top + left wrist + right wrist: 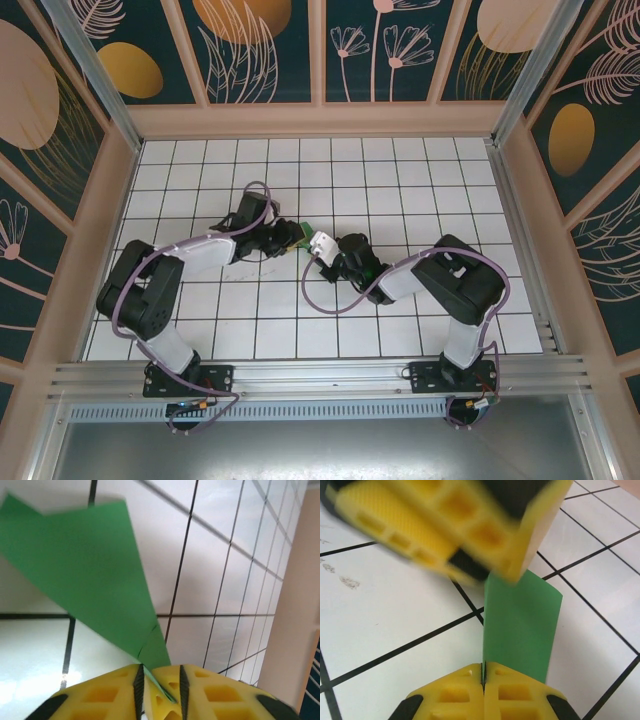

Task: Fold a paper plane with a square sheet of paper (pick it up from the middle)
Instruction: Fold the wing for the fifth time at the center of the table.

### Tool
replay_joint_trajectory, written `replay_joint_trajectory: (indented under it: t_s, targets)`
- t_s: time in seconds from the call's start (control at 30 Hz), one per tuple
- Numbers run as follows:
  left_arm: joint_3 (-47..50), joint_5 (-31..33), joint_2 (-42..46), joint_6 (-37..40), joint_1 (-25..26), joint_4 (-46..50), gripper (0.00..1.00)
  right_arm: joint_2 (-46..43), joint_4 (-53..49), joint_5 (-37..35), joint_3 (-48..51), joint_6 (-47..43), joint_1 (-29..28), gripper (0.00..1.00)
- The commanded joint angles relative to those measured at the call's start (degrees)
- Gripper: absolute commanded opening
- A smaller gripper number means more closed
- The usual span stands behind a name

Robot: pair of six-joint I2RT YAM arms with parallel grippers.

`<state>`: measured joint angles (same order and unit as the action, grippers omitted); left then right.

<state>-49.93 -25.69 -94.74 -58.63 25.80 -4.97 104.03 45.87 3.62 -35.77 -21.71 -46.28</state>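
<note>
The green sheet of paper [303, 231], folded into a narrow tapering shape, hangs just above the tiles between my two grippers at mid-table. In the left wrist view the folded paper [85, 565] narrows down into my left gripper [160, 674]. Its jaws stand slightly apart, and the paper's thin end lies loose in the gap. My right gripper [484, 669] is shut on the lower edge of the paper [520, 625], which stands upright from it. The left gripper's yellow fingers [470, 525] sit blurred at the paper's far end. From above, the left gripper [290, 238] and right gripper [316, 243] almost touch.
White tiles with a black grid [400, 180] cover the table, with wooden walls [320, 120] at the back and sides. An aluminium rail [320, 375] runs along the near edge by the arm bases. Purple cables loop off both arms.
</note>
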Motion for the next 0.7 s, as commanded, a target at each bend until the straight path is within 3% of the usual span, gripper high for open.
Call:
replay_joint_trajectory:
  t_s: [0.0,0.23,0.67]
  targets:
    - [0.18,3.63,4.76,0.83,-2.94,1.21,0.35,-0.38,-1.85,2.94,-1.78,4.29,0.58,0.00]
    - [5.91,12.68,12.70,0.97,-5.06,-0.23,0.49,-0.29,-8.77,6.16,-5.32,15.14,1.01,0.00]
    - [21.23,3.10,16.04,-2.48,-4.97,-21.10,0.50,2.60,-16.51,19.30,-12.39,38.30,3.30,0.00]
